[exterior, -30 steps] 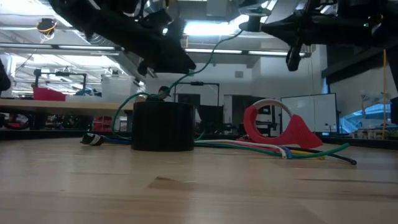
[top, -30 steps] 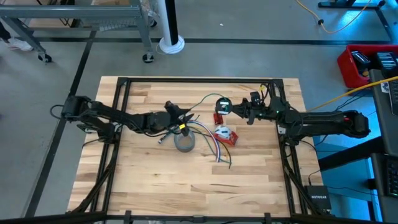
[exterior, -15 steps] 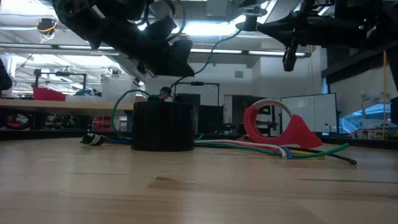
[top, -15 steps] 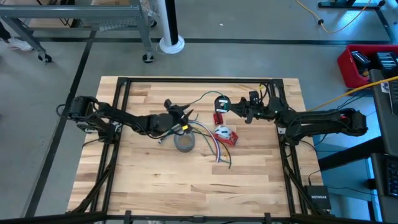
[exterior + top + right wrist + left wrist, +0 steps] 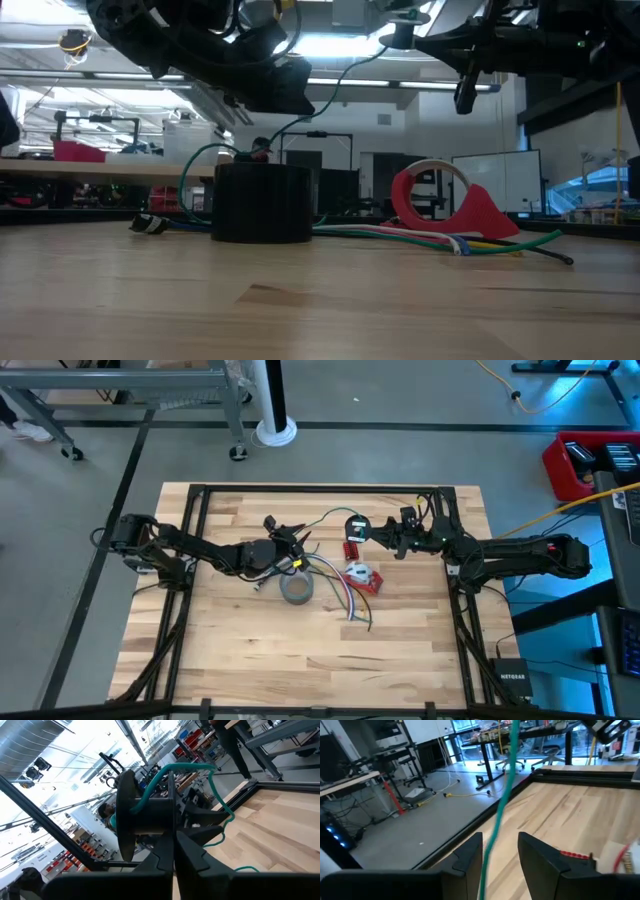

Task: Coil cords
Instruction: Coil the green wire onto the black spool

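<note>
A thin green cord (image 5: 325, 518) runs from a dark spool (image 5: 357, 527) in an arc toward the table's left, to my left gripper (image 5: 298, 543). My right gripper (image 5: 378, 535) is shut on the spool and holds it above the table's far middle. In the left wrist view the cord (image 5: 506, 785) passes between the open fingers of my left gripper (image 5: 500, 837). In the low view the cord (image 5: 195, 170) drops behind the grey tape roll (image 5: 262, 203), which rests flat on the table. My left gripper's fingers stand on either side of the green cord; I cannot tell whether either finger (image 5: 470, 855) touches it. My right gripper pinches the spool's thin flange (image 5: 170, 815) between its two shut fingers, roughly level from the table's right side. The spool, with green cord only passing across its bare hub (image 5: 150, 800), is lifted clear of the table.
The grey tape roll (image 5: 296, 589) lies just near of my left gripper. A red tape dispenser (image 5: 362, 577) and a bundle of coloured wires (image 5: 342, 598) lie right of it. A small red part (image 5: 351, 549) sits under the spool. Bare wood stretches toward the near edge.
My left gripper has rolled about its own axis above the tape roll, staying almost in place, with the cord still running through its fingers. My right gripper and the spool have kept still.
</note>
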